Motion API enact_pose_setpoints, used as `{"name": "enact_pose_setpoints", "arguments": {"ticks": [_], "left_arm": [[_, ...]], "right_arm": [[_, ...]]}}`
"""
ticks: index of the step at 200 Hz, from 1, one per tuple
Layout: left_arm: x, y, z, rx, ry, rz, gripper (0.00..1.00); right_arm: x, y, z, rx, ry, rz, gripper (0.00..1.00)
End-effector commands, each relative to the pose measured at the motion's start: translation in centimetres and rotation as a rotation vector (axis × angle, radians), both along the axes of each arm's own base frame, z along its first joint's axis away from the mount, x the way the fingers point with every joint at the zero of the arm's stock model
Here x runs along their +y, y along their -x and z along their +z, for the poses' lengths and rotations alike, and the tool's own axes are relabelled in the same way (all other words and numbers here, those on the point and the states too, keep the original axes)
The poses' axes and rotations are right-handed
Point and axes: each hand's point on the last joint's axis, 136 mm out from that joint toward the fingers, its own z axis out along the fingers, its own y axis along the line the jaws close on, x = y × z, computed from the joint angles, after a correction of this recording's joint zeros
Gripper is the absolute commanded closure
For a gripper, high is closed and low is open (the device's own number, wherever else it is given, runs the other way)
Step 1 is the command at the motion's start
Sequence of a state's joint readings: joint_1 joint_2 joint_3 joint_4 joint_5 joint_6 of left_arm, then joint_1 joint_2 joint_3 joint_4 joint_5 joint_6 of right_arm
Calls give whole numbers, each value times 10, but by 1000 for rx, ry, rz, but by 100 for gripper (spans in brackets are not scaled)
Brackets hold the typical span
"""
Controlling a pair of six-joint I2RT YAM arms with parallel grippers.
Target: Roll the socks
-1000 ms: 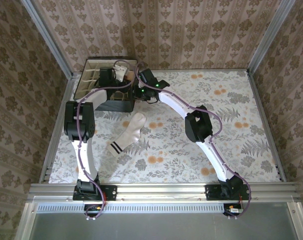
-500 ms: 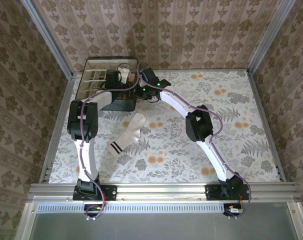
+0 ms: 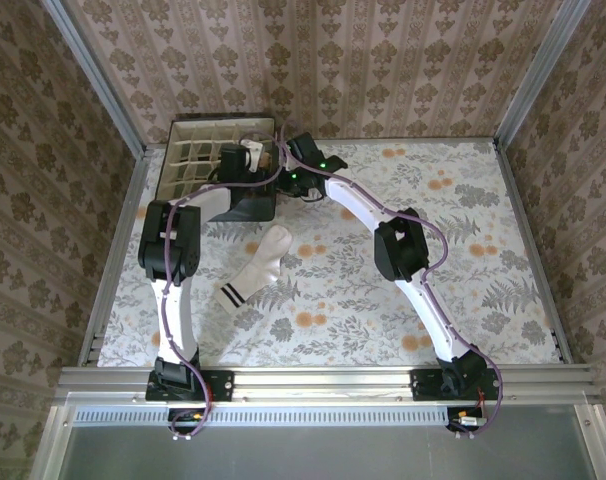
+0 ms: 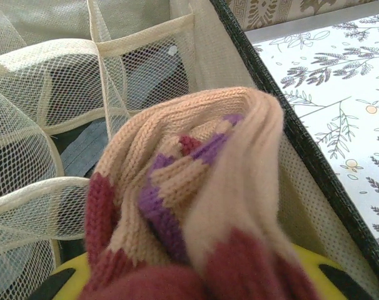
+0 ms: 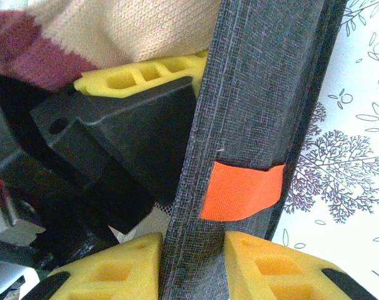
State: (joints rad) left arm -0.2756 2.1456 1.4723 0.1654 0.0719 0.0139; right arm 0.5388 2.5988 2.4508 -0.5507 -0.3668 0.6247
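We see the left hand (image 3: 249,153) reaching over the far left corner of the counter (image 3: 463,260), above a box (image 3: 188,165) that stands there. In the left wrist view, the left hand (image 4: 189,278) holds the tan sock (image 4: 196,187). The sock is bunched into a thick roll, and its yellow pads (image 4: 330,269) show at either side beneath the fabric. The roll shows maroon patches low down and purple stripes at its middle. It sits above the box's interior, where cream mesh dividers (image 4: 64,69) form several compartments. We cannot tell which compartment lies under the sock.

The right hand (image 3: 279,163) meets the box at its right side, close beside the left hand. From the right wrist view, the right hand (image 5: 192,269) is narrowed onto the box's dark woven wall (image 5: 258,94), with one yellow finger (image 5: 114,272) on each face of it. An orange tab (image 5: 242,190) is on that wall just above the fingers. Past the wall we see a yellow finger of the left hand (image 5: 139,75), and the tan sock (image 5: 114,25) resting over it.

The cream sock (image 3: 255,265) lies flat on the counter, left of centre and well apart from both hands. Its toe points toward the box, and its dark-striped cuff points toward the near left corner.
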Motion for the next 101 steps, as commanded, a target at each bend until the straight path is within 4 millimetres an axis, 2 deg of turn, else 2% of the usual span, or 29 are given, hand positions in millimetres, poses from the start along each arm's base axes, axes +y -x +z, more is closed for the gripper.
{"name": "enact_pose_setpoints", "arguments": {"ticks": [1, 11, 26, 71, 101], "left_arm": [[1, 7, 5, -28, -1, 5, 54], [1, 7, 13, -59, 7, -1, 46], [-1, 9, 25, -94, 14, -22, 41], [-7, 12, 62, -180, 25, -71, 29], [-8, 17, 76, -199, 34, -86, 24]], "right_arm": [[-16, 5, -27, 65, 61, -7, 69], [-16, 6, -28, 68, 63, -5, 69], [-17, 6, -28, 71, 66, -5, 69], [-18, 6, -31, 77, 67, -7, 70], [-19, 6, -32, 82, 64, -11, 71]]}}
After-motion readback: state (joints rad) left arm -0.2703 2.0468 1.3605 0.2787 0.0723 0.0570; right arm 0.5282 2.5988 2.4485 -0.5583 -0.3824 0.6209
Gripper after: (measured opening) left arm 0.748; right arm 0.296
